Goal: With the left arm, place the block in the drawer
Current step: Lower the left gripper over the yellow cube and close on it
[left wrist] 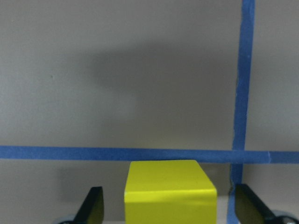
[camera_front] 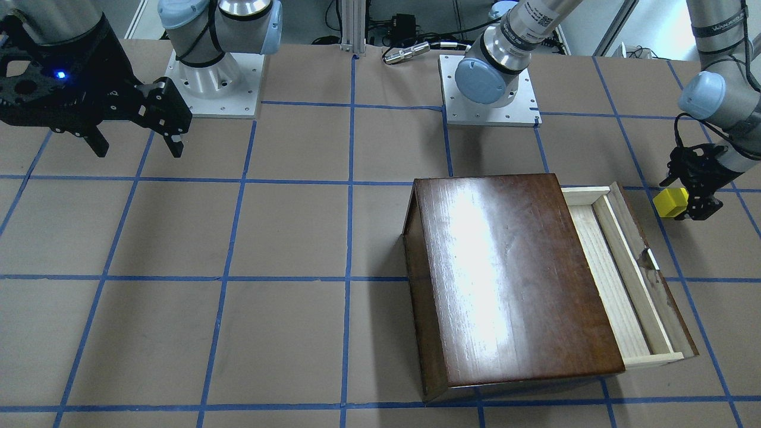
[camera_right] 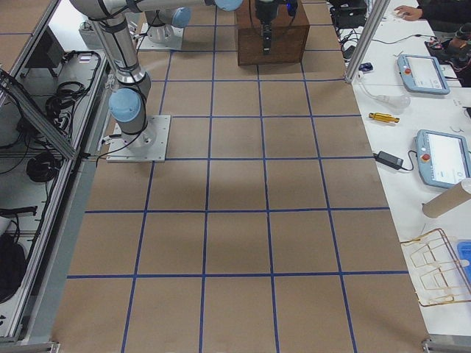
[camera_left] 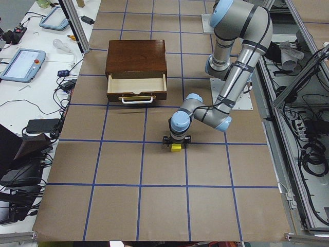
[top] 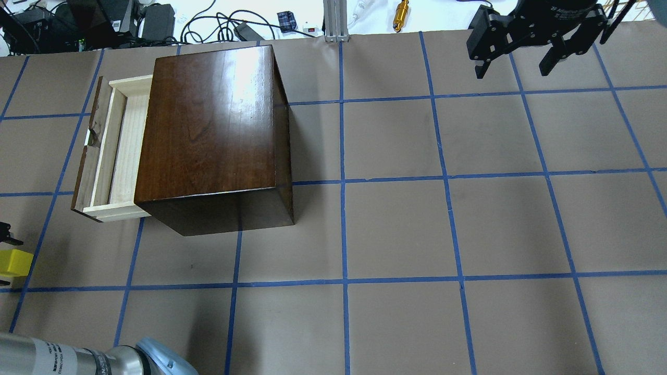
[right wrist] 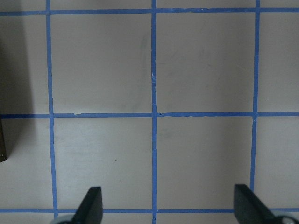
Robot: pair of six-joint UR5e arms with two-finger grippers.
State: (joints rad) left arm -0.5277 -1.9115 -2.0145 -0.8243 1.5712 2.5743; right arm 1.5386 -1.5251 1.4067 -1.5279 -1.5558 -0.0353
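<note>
The yellow block (left wrist: pixel 170 186) rests on the brown table paper between the fingers of my left gripper (left wrist: pixel 168 205). The jaws are open, with a gap on each side of the block. The left gripper (camera_front: pixel 689 193) is low beside the block (camera_front: pixel 670 202), to the side of the drawer's front panel. The drawer (camera_front: pixel 618 267) is pulled out of the dark-brown cabinet (camera_front: pixel 511 279) and its pale tray is empty. The block also shows at the overhead view's left edge (top: pixel 13 260), below the drawer (top: pixel 117 151). My right gripper (camera_front: pixel 137 139) is open, empty and raised far away.
The cabinet (top: pixel 208 125) stands on the far left part of the table. Blue tape lines (top: pixel 344 182) grid the brown paper. The arm base plates (camera_front: pixel 490 89) sit at the robot's edge. Cables and a brass part (top: pixel 401 10) lie beyond the far edge.
</note>
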